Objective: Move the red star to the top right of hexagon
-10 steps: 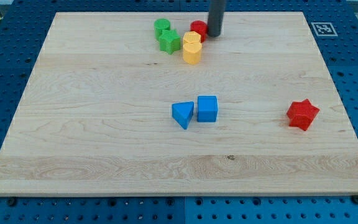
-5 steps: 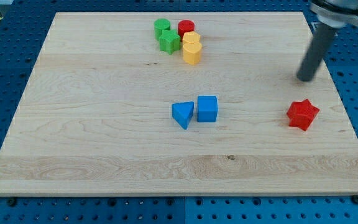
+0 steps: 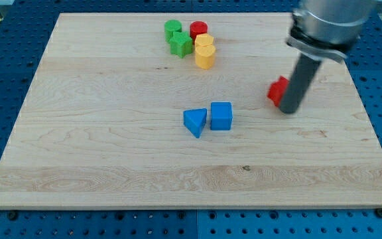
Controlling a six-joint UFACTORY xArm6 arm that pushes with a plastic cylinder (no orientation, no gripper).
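The red star [image 3: 277,91] lies right of the board's middle, partly hidden behind my dark rod. My tip [image 3: 289,110] rests on the board, touching the star's lower right side. Two yellow blocks sit near the view's top centre, an upper one [image 3: 204,42] and a lower one [image 3: 205,58]. One of them looks like a hexagon, but I cannot tell which. The star is well below and to the right of them.
A green round block [image 3: 172,28], a green star [image 3: 180,44] and a red round block [image 3: 199,29] crowd around the yellow blocks. A blue triangle [image 3: 194,122] and a blue cube [image 3: 221,115] sit at the wooden board's [image 3: 98,133] middle.
My rod swung from the top cluster to the right side, then down behind the red star. The star has slid left and up from the right edge.
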